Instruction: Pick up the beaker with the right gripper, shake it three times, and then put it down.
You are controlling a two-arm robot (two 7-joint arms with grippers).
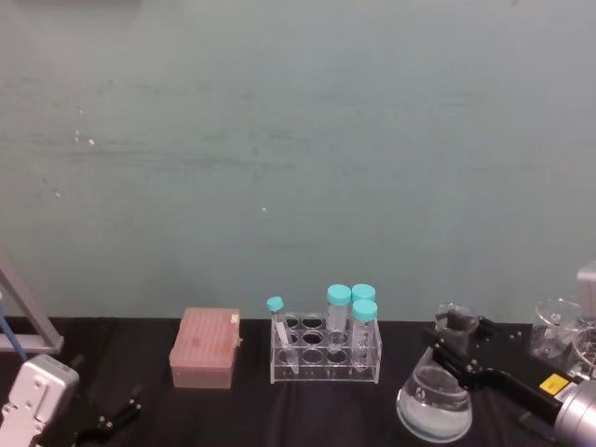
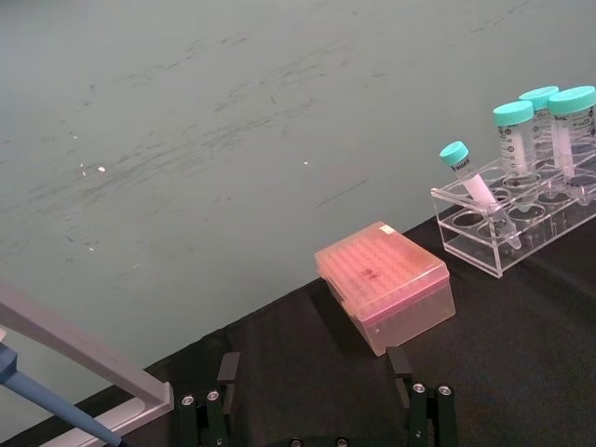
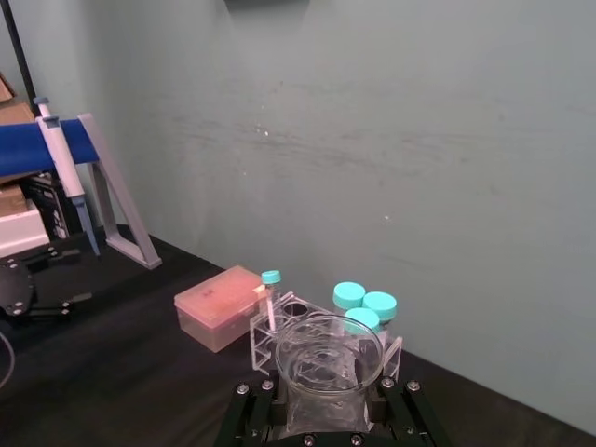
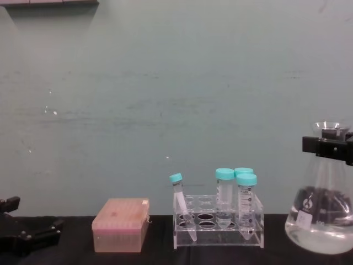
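Right hand (image 4: 330, 144), black boxy clamp: flat jaws pinched on the narrow neck of the clear glass conical flask (image 4: 320, 221), just right of the clear acrylic tube rack (image 4: 218, 227) above the black worktop (image 4: 160, 256). Left hand (image 2: 314, 368): thin fingers spread, parked low left.

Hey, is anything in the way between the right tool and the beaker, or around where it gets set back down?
Nothing visible. The right tool is shut around the neck of the beaker; the tube rack stands apart, on the robot's left of it.
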